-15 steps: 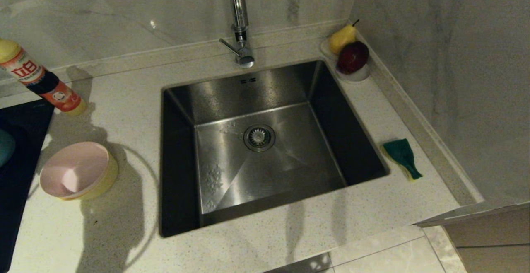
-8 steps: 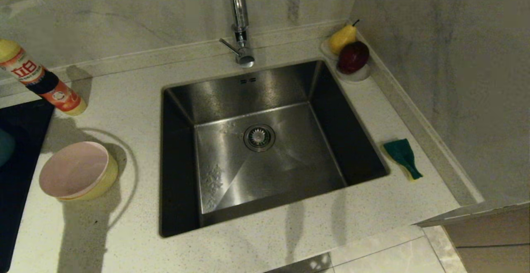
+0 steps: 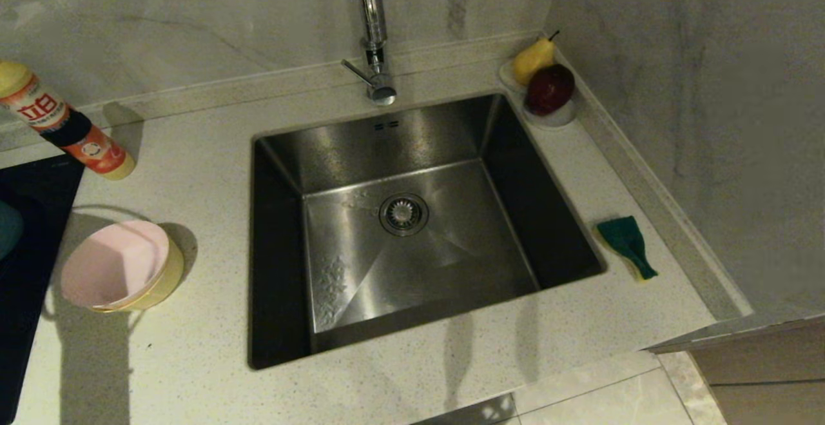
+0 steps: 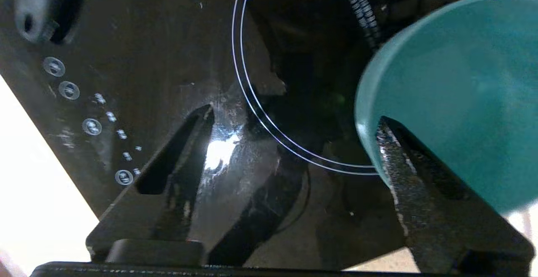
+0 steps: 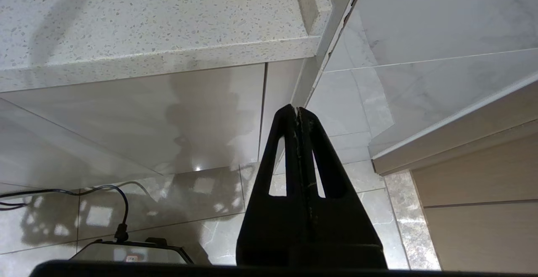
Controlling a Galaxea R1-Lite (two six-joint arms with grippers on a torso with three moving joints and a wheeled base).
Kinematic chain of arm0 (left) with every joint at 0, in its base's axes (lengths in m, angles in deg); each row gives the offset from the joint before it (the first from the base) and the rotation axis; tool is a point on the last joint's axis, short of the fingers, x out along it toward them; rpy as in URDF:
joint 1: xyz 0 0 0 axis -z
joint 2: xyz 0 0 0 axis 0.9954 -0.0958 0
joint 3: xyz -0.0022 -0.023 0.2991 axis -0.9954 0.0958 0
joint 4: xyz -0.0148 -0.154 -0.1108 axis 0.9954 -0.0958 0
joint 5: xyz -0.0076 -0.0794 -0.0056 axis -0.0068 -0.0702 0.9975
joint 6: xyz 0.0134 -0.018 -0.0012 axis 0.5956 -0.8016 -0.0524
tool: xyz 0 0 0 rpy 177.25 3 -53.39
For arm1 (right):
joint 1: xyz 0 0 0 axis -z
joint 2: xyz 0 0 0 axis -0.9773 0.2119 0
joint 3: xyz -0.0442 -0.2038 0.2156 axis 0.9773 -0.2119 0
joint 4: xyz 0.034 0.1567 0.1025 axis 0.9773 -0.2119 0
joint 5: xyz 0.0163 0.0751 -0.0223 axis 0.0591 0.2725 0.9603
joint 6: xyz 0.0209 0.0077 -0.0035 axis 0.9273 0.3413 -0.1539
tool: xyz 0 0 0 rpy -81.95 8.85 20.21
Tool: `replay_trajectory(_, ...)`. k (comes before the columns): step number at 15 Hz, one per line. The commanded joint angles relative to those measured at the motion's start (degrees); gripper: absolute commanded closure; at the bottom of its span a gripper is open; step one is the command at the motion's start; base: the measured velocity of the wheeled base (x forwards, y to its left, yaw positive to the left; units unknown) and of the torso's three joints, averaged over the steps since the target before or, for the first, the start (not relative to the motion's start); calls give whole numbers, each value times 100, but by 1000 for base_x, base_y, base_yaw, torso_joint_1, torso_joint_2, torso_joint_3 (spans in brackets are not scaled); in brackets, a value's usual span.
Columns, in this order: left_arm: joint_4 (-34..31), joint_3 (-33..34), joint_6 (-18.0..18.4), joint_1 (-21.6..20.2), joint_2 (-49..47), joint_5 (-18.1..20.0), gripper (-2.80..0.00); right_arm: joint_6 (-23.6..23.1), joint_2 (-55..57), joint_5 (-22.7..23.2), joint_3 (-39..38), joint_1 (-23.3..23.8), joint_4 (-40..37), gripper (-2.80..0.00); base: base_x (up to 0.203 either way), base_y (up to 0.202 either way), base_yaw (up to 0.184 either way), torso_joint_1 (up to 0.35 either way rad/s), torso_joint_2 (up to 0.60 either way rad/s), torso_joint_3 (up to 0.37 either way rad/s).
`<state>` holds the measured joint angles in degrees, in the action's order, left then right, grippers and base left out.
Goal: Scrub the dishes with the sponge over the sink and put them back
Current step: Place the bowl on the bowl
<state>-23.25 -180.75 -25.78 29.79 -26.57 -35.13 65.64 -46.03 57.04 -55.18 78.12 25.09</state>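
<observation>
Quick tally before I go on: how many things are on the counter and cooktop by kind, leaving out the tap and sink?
Bowls: 3: pink bowl nested in yellow bowl, blue bowl on the cooktop
Sponge: 1: sponge
Bottle: 1: detergent bottle
Fruit: 2: pear, red apple
Fruit dish: 1: white dish
Pan or utensil: 1: black-handled one on the cooktop
Total: 9
</observation>
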Motion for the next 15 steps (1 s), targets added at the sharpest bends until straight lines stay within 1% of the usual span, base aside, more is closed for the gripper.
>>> replay_trajectory(1, -18, -2, -38, -21, -174, 139, -280, -3, 7, -1, 0, 0, -2, 0, 0, 0, 0, 0, 0, 0)
replay_trajectory(7, -18, 66, -246, -22, -214, 695, -280, -3, 7, 1, 0, 0, -2, 0, 0, 0, 0, 0, 0, 0)
replay_trajectory(11, -18, 77, -259, -22, -500, 689, -280, -3, 7, 7, 0, 0, -2, 0, 0, 0, 0, 0, 0, 0)
replay_trajectory(14, -27, 77, -251, -40, -536, 697, -280, -3, 7, 4, 0, 6, 1, 0, 0, 0, 0, 0, 0, 0)
replay_trajectory(15, -35, 90, -251, -40, -544, 697, 0, -3, 7, 0, 0, 0, 5, 0, 0, 0, 0, 0, 0, 0)
